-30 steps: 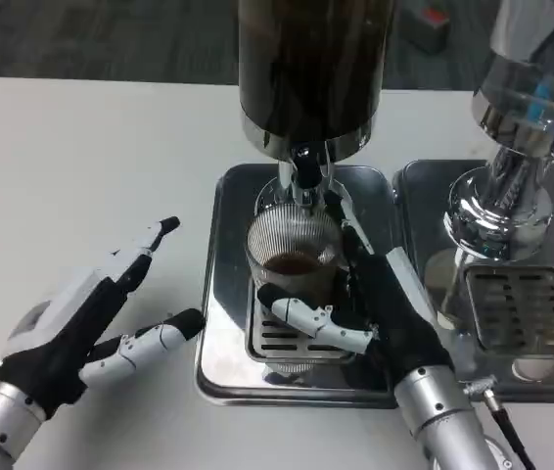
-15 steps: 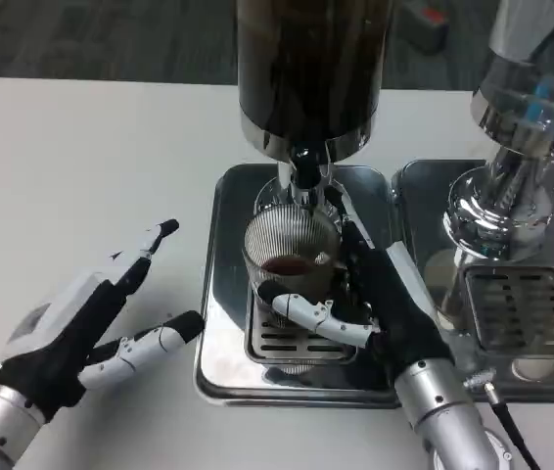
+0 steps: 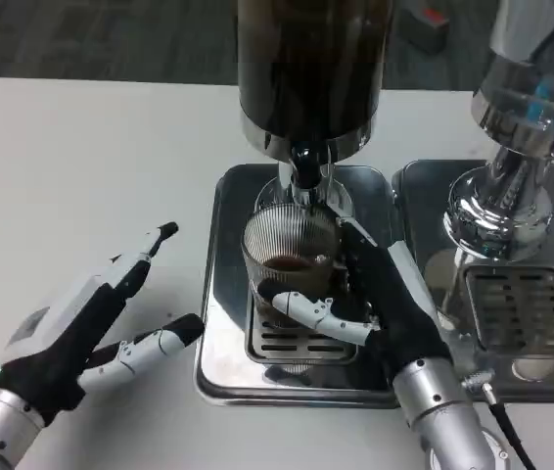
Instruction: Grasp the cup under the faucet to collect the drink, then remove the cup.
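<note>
**Cup held under the tap, some drink already in it**

The right hand (image 3: 375, 299) wraps its fingers around the ribbed glass cup (image 3: 290, 250), thumb across the near side. The cup stands on the slotted grate at the middle of the steel drip tray (image 3: 220, 294), directly beneath the faucet (image 3: 303, 171) of the dark drink dispenser (image 3: 314, 69). A shallow pool of brown liquid lies in the bottom.

To do this well, the grip should probably keep the cup upright and centred under the spout until filling ends, then draw it towards the tray's near edge without tilting, clear of the tray's raised rim.

The left hand (image 3: 71, 328) rests near the table's near left edge, fingers apart, holding nothing.

No brand, label or writing can be read anywhere.
</note>
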